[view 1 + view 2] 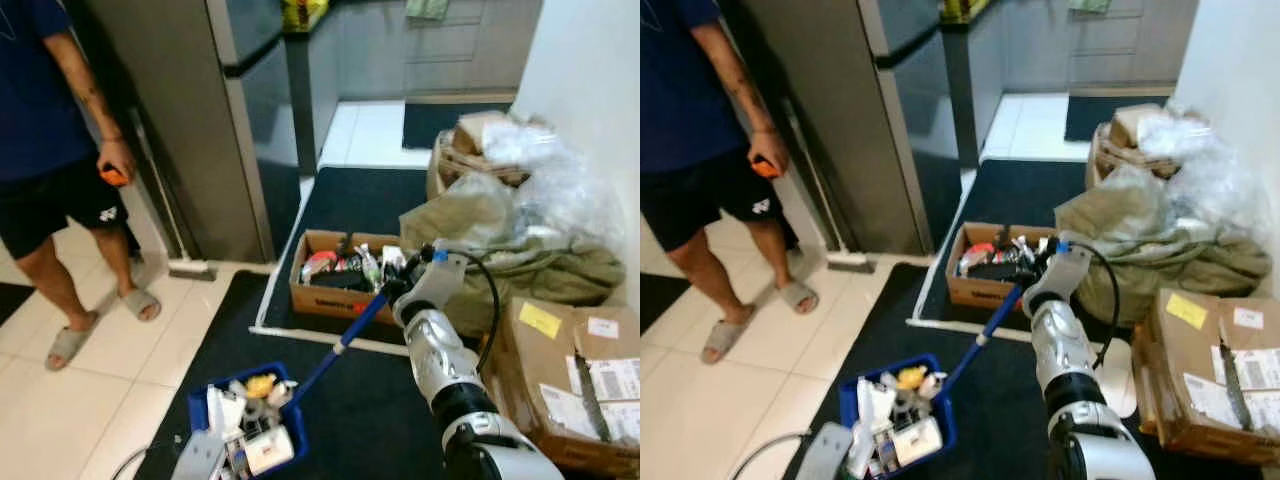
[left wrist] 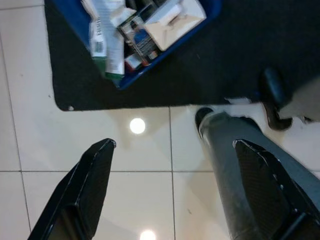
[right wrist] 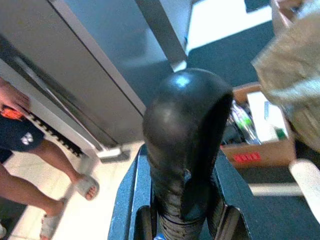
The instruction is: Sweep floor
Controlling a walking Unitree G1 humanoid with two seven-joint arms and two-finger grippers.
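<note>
One person point(image 1: 50, 150) in a dark shirt and sandals stands at the far left on the pale floor tiles point(image 1: 60, 400), an orange object point(image 1: 114, 177) in one hand. Just beside them a long-handled tool point(image 1: 165, 210) leans against the tall grey fridge point(image 1: 190, 120), its flat head resting on the tiles.

Lower down, a blue bin point(image 1: 250, 415) crammed with bottles and packets sits on the black mat point(image 1: 370, 400). The left gripper point(image 2: 170, 195) hangs above bare tile at the mat's edge, its fingers wide apart and holding nothing.

The blue handle point(image 1: 345, 340), a slim straight pole with a white band midway, slants from inside the bin up to the right gripper point(image 1: 400, 290), whose fingers are clamped around its top end; its lower end is hidden in the bin.

Past a white strip, a cardboard box point(image 1: 335, 275) of clutter blocks the second dark mat. To the right, a bulky olive sack point(image 1: 500, 240), plastic wrap and labelled cartons point(image 1: 575, 380) crowd the wall. Open tile lies at the left and in the far doorway.
</note>
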